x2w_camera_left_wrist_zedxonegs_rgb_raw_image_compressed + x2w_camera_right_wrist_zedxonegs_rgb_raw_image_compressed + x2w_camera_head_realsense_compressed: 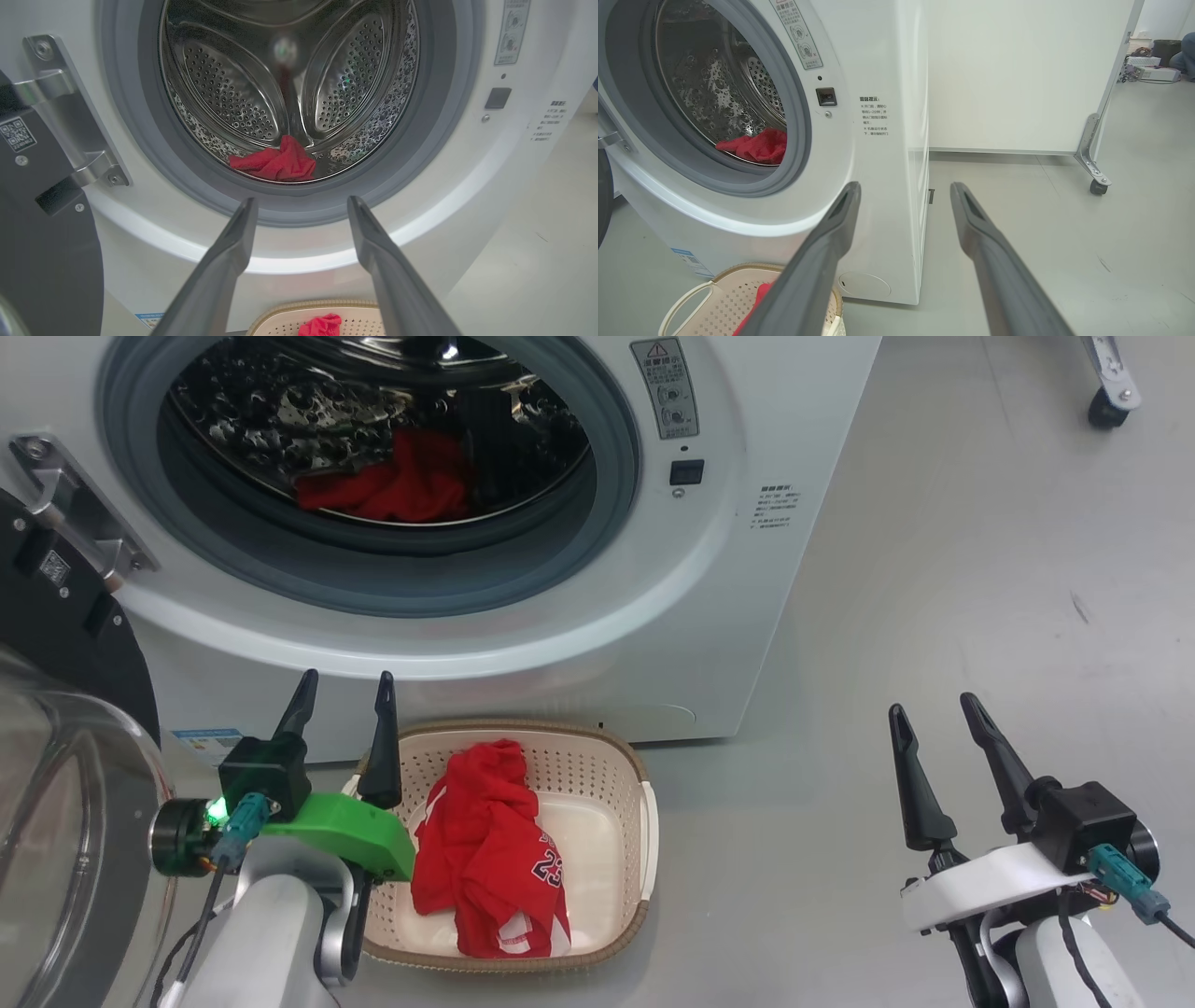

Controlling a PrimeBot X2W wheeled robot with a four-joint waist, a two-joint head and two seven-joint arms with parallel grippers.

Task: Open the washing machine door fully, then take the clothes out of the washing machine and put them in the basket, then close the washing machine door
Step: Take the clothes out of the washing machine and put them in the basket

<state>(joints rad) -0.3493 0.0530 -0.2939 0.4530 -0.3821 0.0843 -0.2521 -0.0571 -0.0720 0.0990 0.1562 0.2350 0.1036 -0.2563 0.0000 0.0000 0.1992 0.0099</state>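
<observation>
Left gripper (345,686) and right gripper (934,705) both stand spread and empty. One red garment (397,485) lies crumpled at 6 o'clock inside the washing machine (709,616); a red jersey (490,849) sits in the basket (560,728). Judged light, limp, non-fragile: pinch a raised fold at the heap's crest.

The left hand (346,679) sits low left, its two dark fingers (381,756) spread wide and pointing up (green wrist cover behind). The right hand (934,705), low right, is equally spread.
</observation>
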